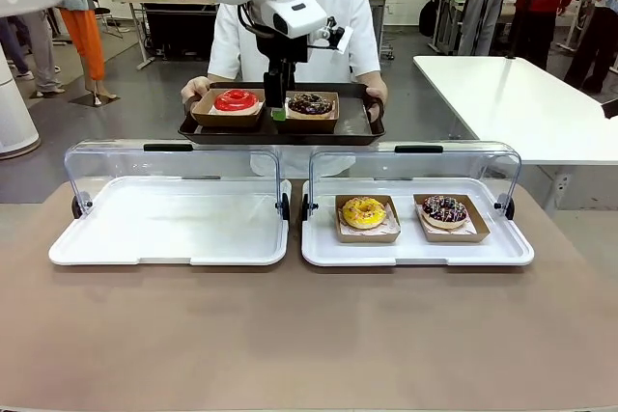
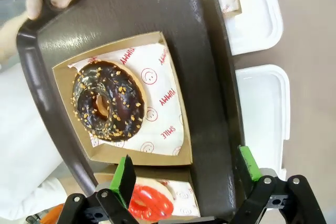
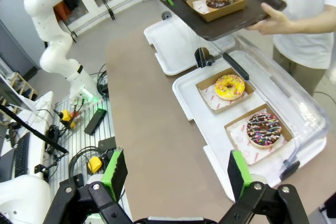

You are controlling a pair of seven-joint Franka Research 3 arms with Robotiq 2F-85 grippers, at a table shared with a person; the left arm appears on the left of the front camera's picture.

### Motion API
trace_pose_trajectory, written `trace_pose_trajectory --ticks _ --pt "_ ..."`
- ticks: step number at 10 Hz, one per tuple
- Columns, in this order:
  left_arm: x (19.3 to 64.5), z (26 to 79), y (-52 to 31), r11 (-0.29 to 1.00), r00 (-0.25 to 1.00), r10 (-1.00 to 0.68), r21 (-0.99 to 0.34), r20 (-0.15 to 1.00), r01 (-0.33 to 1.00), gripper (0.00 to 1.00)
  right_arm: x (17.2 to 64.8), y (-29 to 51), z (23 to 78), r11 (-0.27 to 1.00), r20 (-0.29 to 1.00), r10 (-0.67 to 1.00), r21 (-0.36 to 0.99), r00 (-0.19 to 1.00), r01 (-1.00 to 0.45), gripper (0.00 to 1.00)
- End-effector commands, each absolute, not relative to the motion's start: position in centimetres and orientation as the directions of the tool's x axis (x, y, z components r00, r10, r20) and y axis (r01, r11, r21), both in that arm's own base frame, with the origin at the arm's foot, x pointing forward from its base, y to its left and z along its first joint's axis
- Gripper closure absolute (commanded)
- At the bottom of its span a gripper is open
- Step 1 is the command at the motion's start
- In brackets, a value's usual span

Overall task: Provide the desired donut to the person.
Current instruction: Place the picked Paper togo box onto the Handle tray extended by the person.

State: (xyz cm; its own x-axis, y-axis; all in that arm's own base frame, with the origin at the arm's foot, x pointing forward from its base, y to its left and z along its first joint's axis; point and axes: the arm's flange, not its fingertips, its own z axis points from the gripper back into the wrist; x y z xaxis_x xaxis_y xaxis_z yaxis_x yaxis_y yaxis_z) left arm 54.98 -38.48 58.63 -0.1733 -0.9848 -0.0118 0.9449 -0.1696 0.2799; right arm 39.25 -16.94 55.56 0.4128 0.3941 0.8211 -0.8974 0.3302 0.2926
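The paper under the chocolate donut [image 2: 108, 104] read "YUMMY" and "SMILE". The left gripper [image 2: 184, 179] hung released just before its box, above the dark tray [image 2: 207, 77] the person [image 1: 338, 21] held. The right gripper [image 3: 176, 174] gaped over bare table.

The brown table [image 1: 309, 335] fills the lower half of the front view. Two white trays with raised clear lids lie on it side by side across the middle of the frame. The left white tray [image 1: 169, 224], at centre left, holds nothing. The right white tray [image 1: 415, 248], at centre right, carries two brown paper boxes: one with a yellow-iced donut [image 1: 364, 211], and to its right one with a chocolate sprinkled donut [image 1: 444, 208].
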Motion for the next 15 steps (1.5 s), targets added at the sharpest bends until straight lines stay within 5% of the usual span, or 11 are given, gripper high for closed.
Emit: trace_pose_trajectory --ticks 1,10,15 --pt "50.5 60.5 -34.5 -0.210 -0.237 -0.970 0.295 0.058 0.932 0.00 39.3 -16.9 55.6 0.330 0.825 0.385 0.297 0.415 -0.896 0.00" --pt "37.4 60.8 -22.3 -0.167 -0.211 -0.973 0.338 0.098 0.926 0.00 39.3 -16.9 55.6 0.330 0.825 0.385 0.297 0.415 -0.896 0.00" --pt "37.5 61.1 -21.7 -0.148 -0.183 -0.980 0.321 0.082 0.935 0.00 39.3 -16.9 55.6 0.330 0.825 0.385 0.297 0.415 -0.896 0.00"
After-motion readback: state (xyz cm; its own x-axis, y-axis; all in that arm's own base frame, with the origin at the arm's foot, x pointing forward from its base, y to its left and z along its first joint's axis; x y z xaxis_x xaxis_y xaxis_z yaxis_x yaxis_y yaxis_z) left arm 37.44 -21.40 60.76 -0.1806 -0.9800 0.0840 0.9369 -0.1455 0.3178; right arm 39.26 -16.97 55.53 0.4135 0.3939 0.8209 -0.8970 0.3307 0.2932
